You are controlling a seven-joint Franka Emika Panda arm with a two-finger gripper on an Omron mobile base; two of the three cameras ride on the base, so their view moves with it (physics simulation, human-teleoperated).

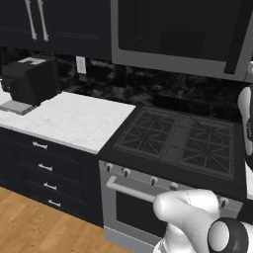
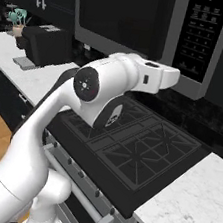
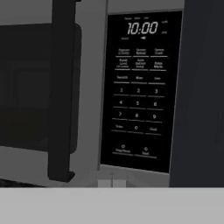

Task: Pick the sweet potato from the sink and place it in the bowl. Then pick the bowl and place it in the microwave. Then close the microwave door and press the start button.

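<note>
Nearest, the arm point(image 2: 56, 125) rises before the stove point(image 2: 127, 151), one white limb bent over the front edge with its hand reaching up toward the microwave point(image 2: 146, 28). The gripper point(image 3: 112, 183) has its two tips pressed together, fully closed, with nothing between them; they sit just below the keypad panel point(image 3: 139, 92) in the hand view.

Below the cooktop, one oven handle point(image 1: 129, 190) runs across the oven front, with a row of knobs point(image 1: 126, 172) above it; their exact count cannot be told, as the arm covers some. The cooktop carries dark grates point(image 1: 183, 141) over its whole surface.

Left of the stove lies one white marble counter point(image 1: 69, 121), with four drawer handles point(image 1: 44, 167) stacked beneath it. A second marble counter point(image 2: 191, 201) lies right of the stove. On the left counter, well away from the stove, stands one black appliance point(image 1: 29, 81); beyond it, in the right base view, is a small pot with teal things point(image 2: 17, 21).

Above the stove hangs the one microwave, its door point(image 2: 123, 14) closed, with one dark vertical door handle point(image 3: 61, 92) beside the keypad panel. The display point(image 3: 142, 28) reads 10:00. Two cabinet handles point(image 1: 37, 20) hang above the left counter.
</note>
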